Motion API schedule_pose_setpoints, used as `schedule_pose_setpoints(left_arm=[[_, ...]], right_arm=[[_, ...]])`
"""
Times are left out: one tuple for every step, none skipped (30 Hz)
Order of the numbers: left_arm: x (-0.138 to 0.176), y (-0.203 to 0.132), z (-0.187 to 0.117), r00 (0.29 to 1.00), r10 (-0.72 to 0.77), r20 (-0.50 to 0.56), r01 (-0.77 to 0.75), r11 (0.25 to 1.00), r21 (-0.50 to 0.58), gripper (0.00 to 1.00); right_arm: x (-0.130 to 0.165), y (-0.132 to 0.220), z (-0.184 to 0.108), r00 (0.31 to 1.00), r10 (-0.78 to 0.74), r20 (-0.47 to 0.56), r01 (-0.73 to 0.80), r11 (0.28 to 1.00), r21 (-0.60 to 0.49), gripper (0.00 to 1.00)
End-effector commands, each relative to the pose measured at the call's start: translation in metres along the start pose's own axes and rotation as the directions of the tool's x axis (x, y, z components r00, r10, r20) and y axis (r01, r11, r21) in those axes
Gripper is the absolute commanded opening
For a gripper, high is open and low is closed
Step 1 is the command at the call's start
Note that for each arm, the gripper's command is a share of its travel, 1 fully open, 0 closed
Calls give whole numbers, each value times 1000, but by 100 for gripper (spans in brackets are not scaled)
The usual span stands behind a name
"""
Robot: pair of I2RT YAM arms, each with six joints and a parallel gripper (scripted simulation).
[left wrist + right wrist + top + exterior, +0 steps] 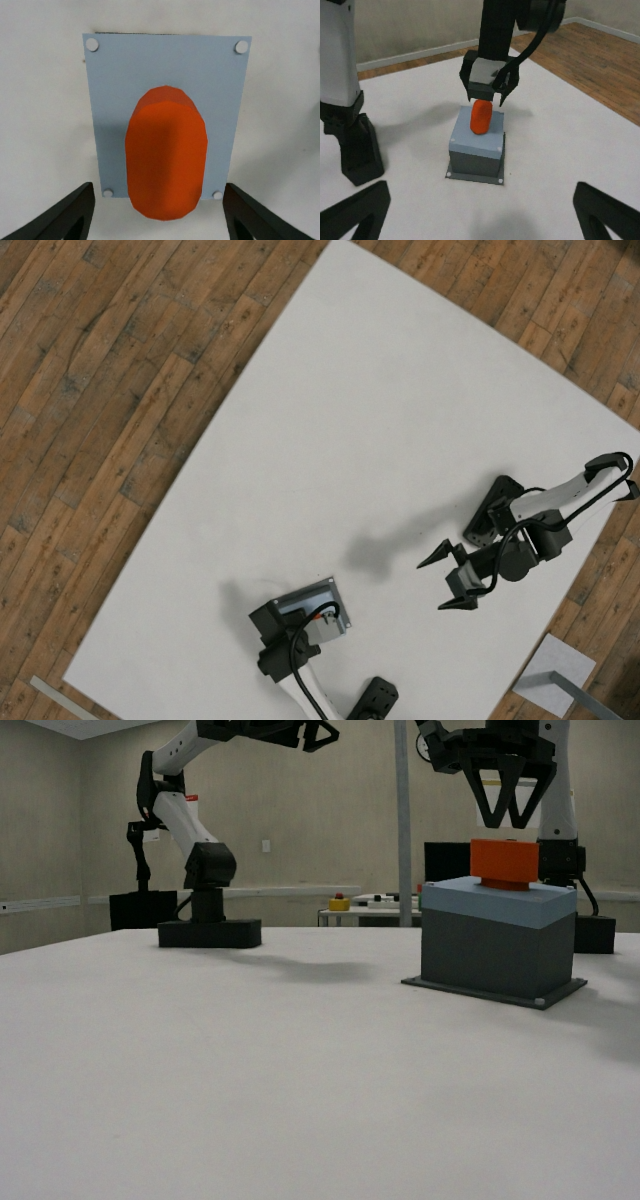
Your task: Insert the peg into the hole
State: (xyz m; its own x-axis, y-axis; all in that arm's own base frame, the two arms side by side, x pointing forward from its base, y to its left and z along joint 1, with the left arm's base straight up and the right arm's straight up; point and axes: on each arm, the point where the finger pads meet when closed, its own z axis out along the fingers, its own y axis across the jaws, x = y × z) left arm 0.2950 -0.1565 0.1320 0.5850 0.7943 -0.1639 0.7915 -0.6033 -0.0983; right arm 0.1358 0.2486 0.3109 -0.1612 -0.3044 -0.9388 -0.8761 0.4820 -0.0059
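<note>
The orange peg (316, 617) (504, 860) (166, 160) (480, 117) stands upright on the blue-grey plate (449, 898) (112, 100) (461, 135). Its wide head is above the plate, and a short narrower orange part shows between head and plate. The hole is hidden under the peg, and its depth in the hole cannot be seen. My left gripper (506, 825) (159, 191) is open and empty, with its fingertips a little above the peg's head. My right gripper (428, 587) (481, 189) is open and empty, well away from the plate.
The plate tops a dark grey box (480, 952) with a flat flange (465, 991) on the white table (361, 395) (258, 1081). The right arm's black base (493, 511) (209, 933) stands to one side. A grey post (403, 823) rises behind the table.
</note>
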Motion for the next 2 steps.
schedule_pose_setpoints(left_arm=[[-3, -4, -6, 1000, 6, 8, -6, 1000, -13, 70], [-3, -4, -6, 1000, 6, 8, -6, 1000, -13, 70]], right_arm=[[6, 1, 1, 1000, 8, -16, -8, 1000, 1, 100], [6, 1, 1, 1000, 8, -16, -8, 1000, 1, 100]])
